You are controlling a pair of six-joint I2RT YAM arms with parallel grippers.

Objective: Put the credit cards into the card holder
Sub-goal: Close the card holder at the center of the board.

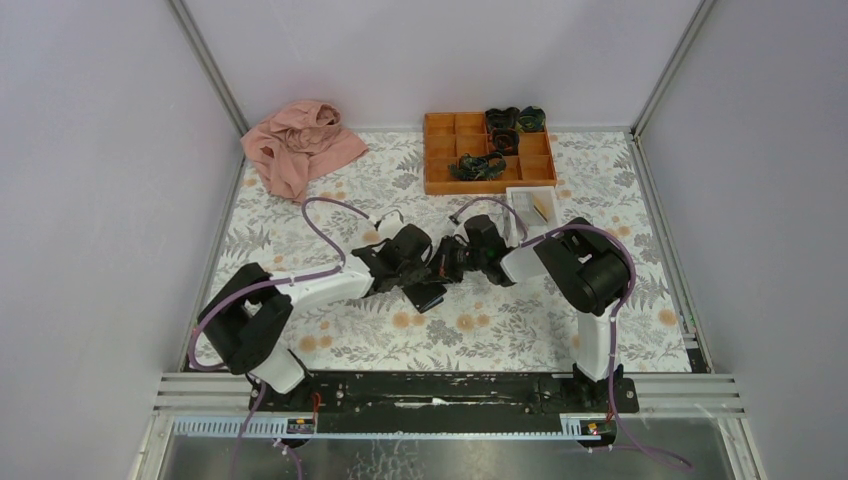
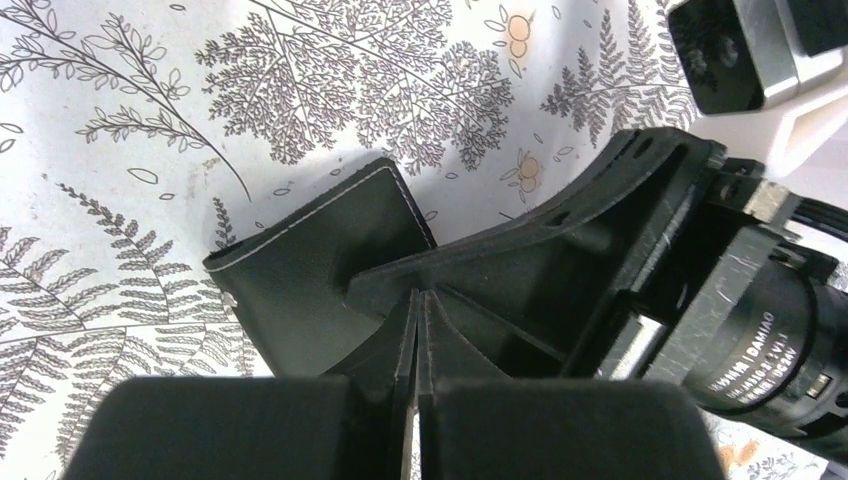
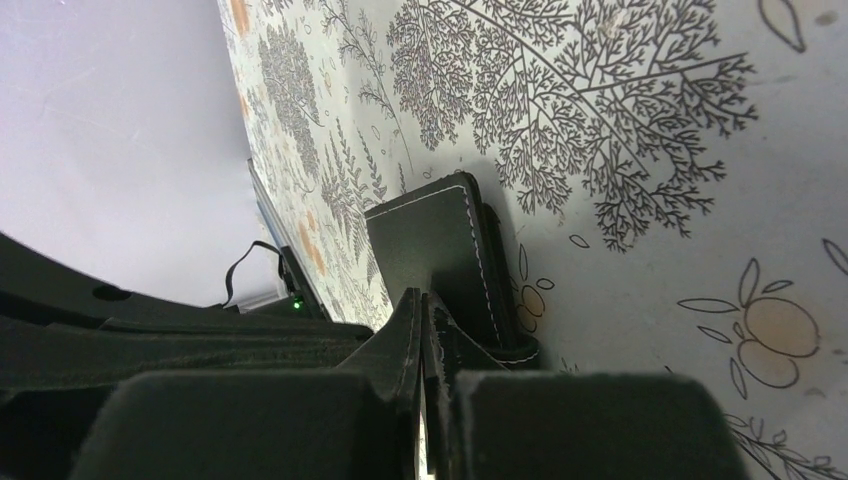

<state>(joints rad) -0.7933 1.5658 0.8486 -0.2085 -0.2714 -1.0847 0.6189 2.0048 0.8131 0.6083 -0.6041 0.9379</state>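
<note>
The card holder lies closed on the floral table cover, black with white stitching along its edge. Both arms meet over it at the table's middle. My left gripper is shut, nothing showing between its jaws, its tips just above the holder's far side. My right gripper is also shut and empty, its tips at the holder's far edge; whether they touch it I cannot tell. One of the right gripper's fingers crosses the left wrist view. A yellowish credit card rests in a small white tray.
The white tray stands right of centre, behind the right arm. An orange compartment tray with dark green items is at the back. A pink cloth is bunched at the back left. Grey walls enclose the table.
</note>
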